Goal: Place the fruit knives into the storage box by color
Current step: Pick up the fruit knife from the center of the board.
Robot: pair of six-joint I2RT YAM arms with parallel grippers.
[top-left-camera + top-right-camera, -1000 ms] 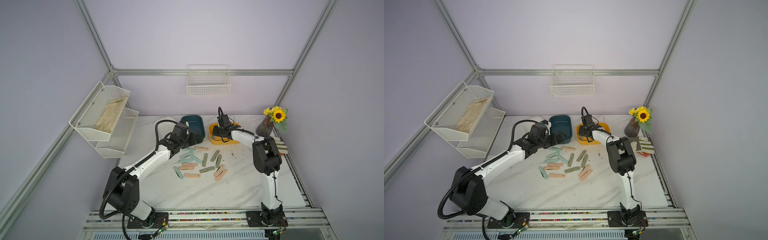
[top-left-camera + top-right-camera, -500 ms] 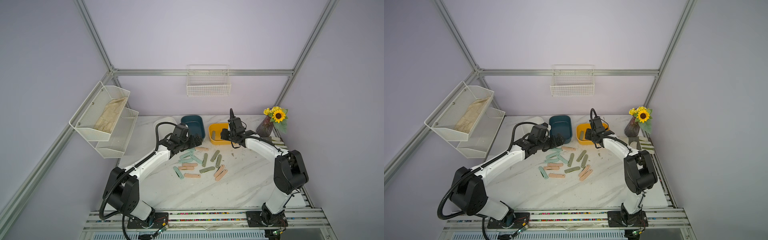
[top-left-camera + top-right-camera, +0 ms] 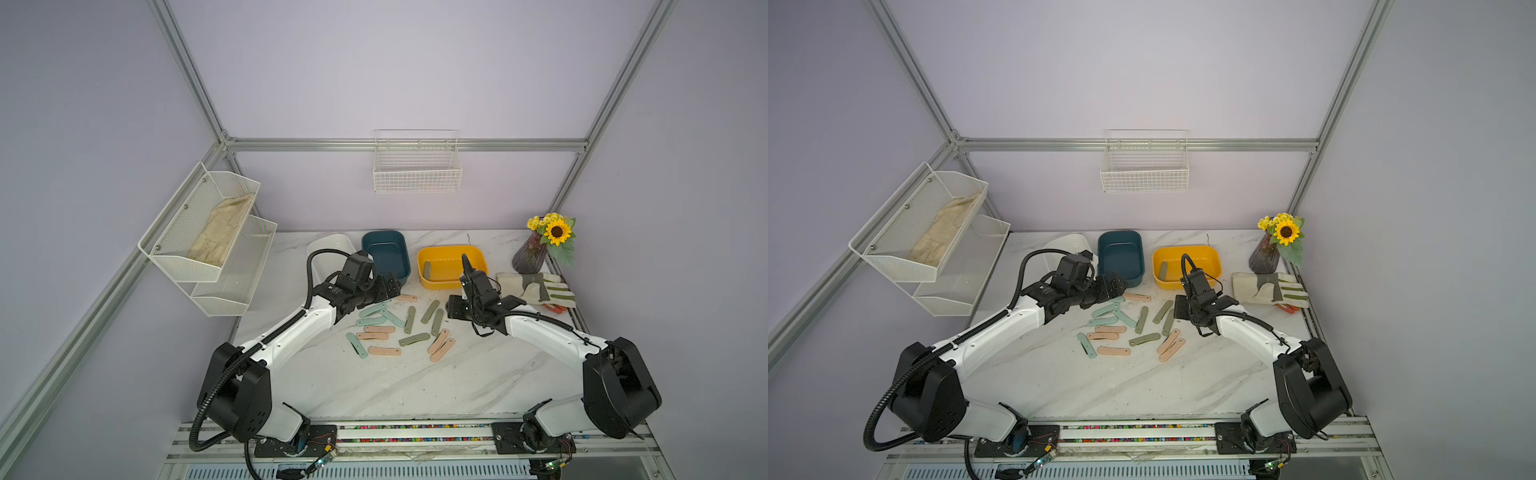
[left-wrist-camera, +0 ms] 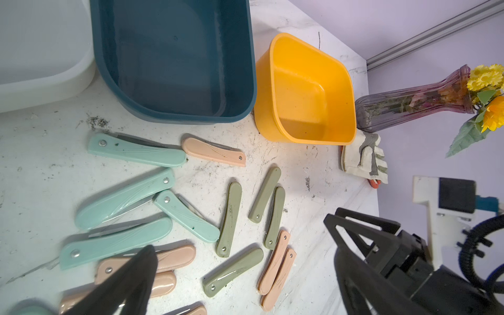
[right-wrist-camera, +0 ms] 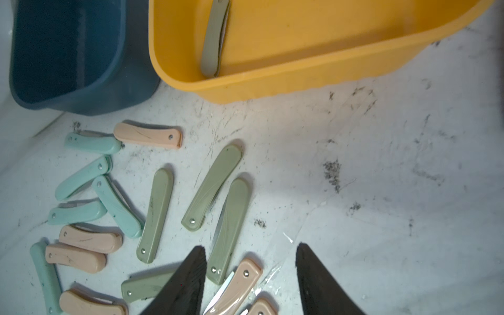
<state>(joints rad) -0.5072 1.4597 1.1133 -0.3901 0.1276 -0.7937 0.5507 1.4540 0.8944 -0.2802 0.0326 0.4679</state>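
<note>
Olive knife (image 5: 214, 38) rests in yellow box (image 5: 272, 81); nearby, left pincer (image 3: 388, 286) and right pincer (image 5: 250, 246) gape empty over loose knives (image 3: 1144, 320).

No text, label, brand, number or sign is legible in any view. A small pale mark (image 3: 330, 287) is noted on the left arm (image 3: 291, 332); too small to be read.

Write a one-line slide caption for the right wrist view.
Right gripper, open, hovers over mixed fruit knives on the table; one olive knife lies in the yellow box.
</note>
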